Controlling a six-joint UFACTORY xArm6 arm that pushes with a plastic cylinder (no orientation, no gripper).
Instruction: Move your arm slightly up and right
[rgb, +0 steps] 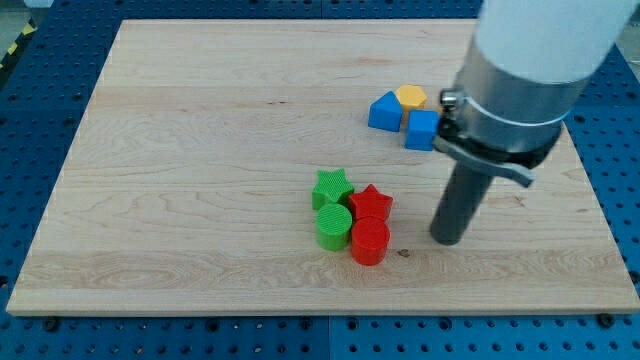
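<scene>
Currently my tip (449, 240) rests on the wooden tabletop (200, 150), gripperless, grasping nothing, with the red cylinder (369, 241) near at 9 o'clock and the blue cube (421, 129) at 12 o'clock; blue perforated surface (40, 120) surrounds.

wooden board (200, 150) — green (331, 208), red (369, 221) blocks | blue-yellow cluster (405, 113)

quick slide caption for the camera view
My tip rests right of the red cylinder block on the wooden board.

A lab bench: pale wooden board (200, 150) on a blue perforated metal table (40, 110), robot-arm rig above.
</scene>
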